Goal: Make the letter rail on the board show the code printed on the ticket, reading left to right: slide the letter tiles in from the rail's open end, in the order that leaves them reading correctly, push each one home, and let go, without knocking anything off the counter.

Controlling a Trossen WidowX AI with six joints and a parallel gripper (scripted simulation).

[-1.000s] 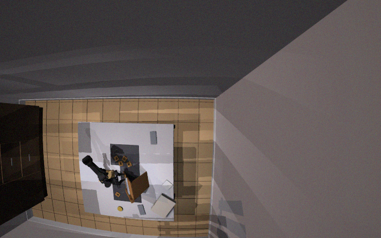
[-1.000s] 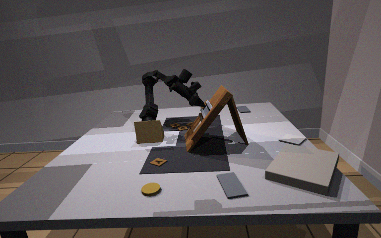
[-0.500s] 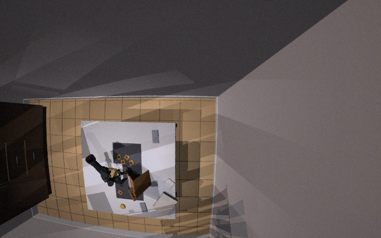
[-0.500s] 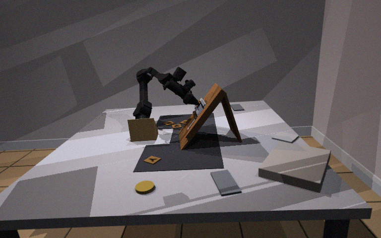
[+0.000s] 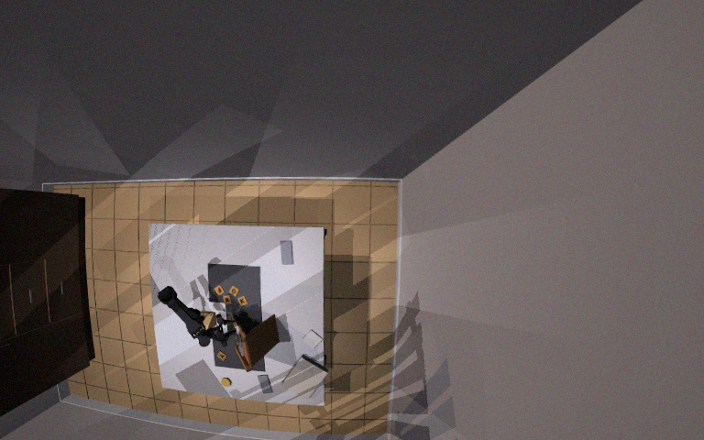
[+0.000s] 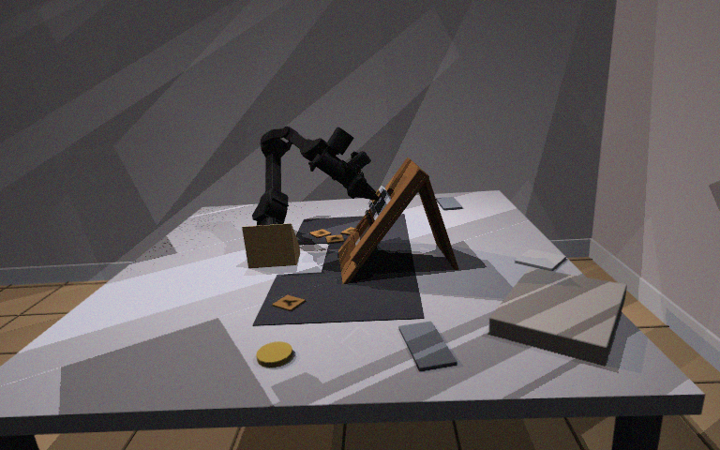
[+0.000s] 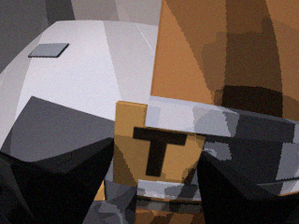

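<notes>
The fingers (image 5: 232, 325) (image 6: 375, 198) pinched the T tile (image 7: 160, 156) between them; its letter stood upright in the wrist view, stem running downward, its right part at the rail (image 7: 187, 114) just beyond the fingertips.

The robot arm (image 5: 181, 311) (image 6: 273, 177) is matte black, with slim links, bulky rounded joints, a blocky cylinder near the wrist and tapering dark jaws.

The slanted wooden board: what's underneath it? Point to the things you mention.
Dark mat (image 5: 233, 277) (image 6: 339, 296) shows beneath the slanted wooden board (image 5: 263, 341) (image 6: 382, 222). The board's front panel hides part of that space, so I can't tell whether anything else sits there.
</notes>
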